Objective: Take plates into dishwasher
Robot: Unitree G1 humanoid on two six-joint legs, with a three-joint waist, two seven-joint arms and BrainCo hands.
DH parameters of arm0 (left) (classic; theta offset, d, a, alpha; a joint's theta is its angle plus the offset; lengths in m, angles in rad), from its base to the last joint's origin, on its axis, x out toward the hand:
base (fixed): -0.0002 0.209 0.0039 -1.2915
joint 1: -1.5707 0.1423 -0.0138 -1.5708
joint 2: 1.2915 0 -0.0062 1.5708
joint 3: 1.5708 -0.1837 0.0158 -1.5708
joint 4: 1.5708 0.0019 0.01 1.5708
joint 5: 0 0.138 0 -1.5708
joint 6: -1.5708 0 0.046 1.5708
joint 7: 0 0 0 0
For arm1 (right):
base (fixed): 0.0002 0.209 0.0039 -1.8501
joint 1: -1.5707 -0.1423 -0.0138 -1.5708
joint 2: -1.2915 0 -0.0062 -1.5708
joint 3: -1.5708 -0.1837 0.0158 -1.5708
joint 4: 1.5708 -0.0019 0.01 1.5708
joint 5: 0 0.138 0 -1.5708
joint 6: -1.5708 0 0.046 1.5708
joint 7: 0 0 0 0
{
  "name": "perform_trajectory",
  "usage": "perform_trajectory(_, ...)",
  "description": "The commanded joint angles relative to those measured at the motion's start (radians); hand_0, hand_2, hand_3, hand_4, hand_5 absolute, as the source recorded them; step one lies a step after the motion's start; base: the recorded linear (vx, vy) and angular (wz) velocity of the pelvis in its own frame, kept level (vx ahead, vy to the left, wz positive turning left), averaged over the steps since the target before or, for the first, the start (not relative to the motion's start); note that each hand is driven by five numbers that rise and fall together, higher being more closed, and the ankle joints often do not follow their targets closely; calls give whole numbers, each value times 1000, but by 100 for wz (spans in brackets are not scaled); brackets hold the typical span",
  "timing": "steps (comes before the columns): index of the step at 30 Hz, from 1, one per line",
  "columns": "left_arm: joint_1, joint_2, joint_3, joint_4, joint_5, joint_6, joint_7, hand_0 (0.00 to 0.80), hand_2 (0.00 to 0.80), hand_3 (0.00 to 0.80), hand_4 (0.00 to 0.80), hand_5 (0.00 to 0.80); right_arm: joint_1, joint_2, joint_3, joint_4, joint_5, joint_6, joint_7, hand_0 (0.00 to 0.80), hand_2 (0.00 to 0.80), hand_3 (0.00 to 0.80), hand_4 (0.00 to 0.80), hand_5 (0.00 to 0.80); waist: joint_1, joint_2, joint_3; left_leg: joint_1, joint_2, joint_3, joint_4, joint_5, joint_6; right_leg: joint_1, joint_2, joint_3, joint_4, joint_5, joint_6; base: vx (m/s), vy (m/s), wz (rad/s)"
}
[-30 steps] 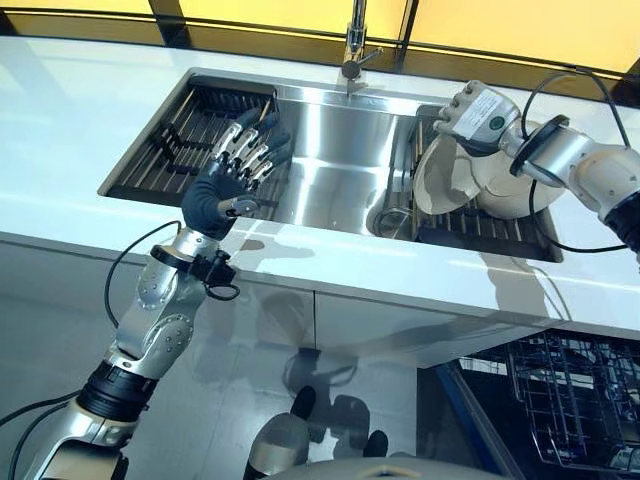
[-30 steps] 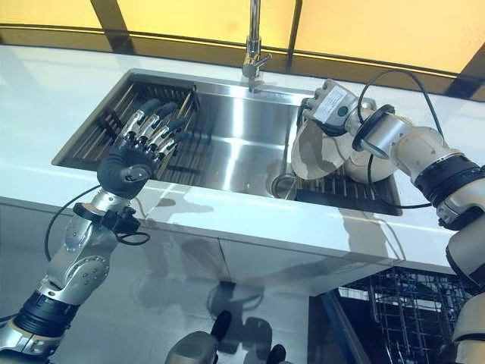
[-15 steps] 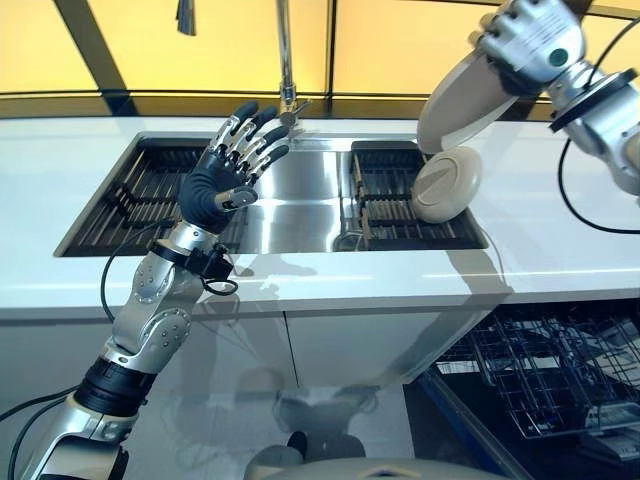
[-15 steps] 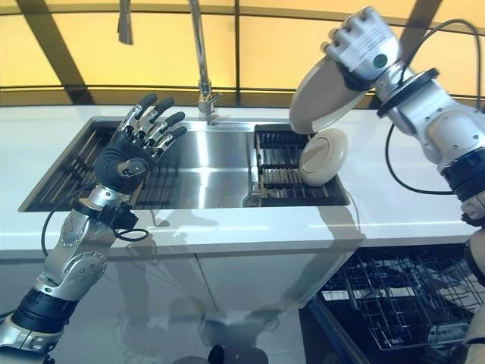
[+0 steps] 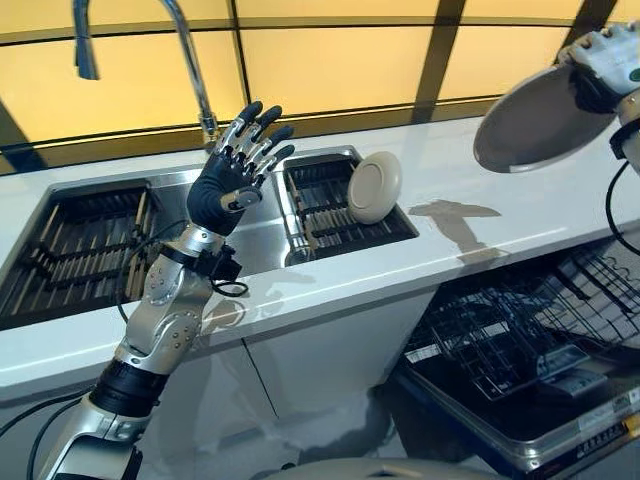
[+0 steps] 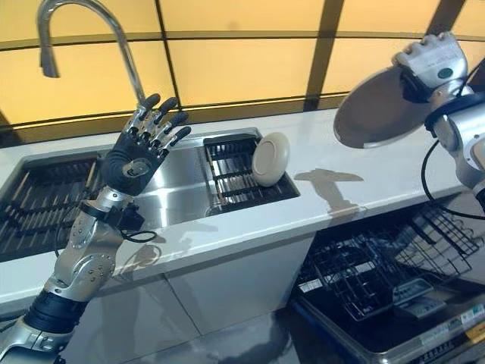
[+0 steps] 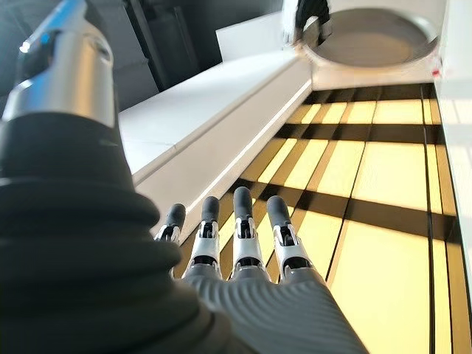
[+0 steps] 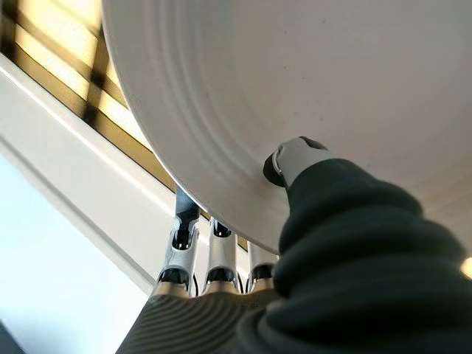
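Note:
My right hand (image 6: 433,64) is shut on the rim of a large cream plate (image 6: 373,108) and holds it high over the counter's right end, above the dishwasher. In the right wrist view the thumb presses the plate (image 8: 310,88) with the fingers (image 8: 214,258) behind its rim. A smaller cream plate (image 5: 375,186) leans upright in the right sink rack (image 5: 325,215). The open dishwasher's wire rack (image 6: 379,265) lies below the counter at the right. My left hand (image 5: 232,170) is open, fingers spread, raised above the sink.
A white counter (image 5: 470,215) runs across. The steel sink (image 6: 170,193) has a dark rack (image 5: 60,250) on its left side. A curved tap (image 6: 91,30) rises behind it. Yellow panels stand behind the counter.
The camera has swung right. My right hand has carried the large plate from above the sink rack out to the right, over the dishwasher. My left hand stays raised and open.

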Motion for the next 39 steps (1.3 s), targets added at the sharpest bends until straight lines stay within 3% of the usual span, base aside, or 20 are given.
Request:
perform_trajectory(1, -74, 4, 1, 25, 39, -15, 15, 0, 0, 0, 0, 0, -19, -75, -102, 44, 110, 72, 23, 800, 800, 800, 800, 800, -13, -22, -41, 50, -40, 42, 6, -124, 66, 3, 51, -27, 9, -5, 19, -14, 12, -15)
perform_trajectory(8, -70, -18, 32, 13, 63, 18, 39, 0, 0, 0, 0, 0, 263, -30, -359, 7, 249, 198, 142, 800, 800, 800, 800, 800, -54, -25, -34, 49, -35, 75, 6, -129, 71, -14, 60, 10, 9, 5, 20, -9, 1, -18)
perform_trajectory(12, -88, -32, 34, 6, 84, 46, 60, 0, 0, 0, 0, 0, 351, 9, -431, 10, 241, 244, 187, 800, 800, 800, 800, 800, -63, -30, -23, 53, -33, 86, 6, -131, 75, -16, 63, 21, 9, 8, 18, -16, 1, -10)
perform_trajectory(23, -85, -66, 58, -12, 122, 93, 68, 0, 0, 0, 0, 0, 432, 189, -414, 81, 248, 378, 255, 800, 800, 800, 800, 800, -48, -28, -2, 51, -30, 84, 6, -132, 78, -18, 65, 17, 9, 7, 10, -8, -17, -6)
perform_trajectory(39, -43, -79, 80, -27, 120, 130, 31, 0, 0, 0, 0, 0, 450, 396, -305, 276, 176, 428, 141, 800, 800, 800, 800, 800, 8, -5, 12, 44, -34, 56, 6, -120, 79, -11, 56, -30, 9, 1, -1, 1, -23, 2)
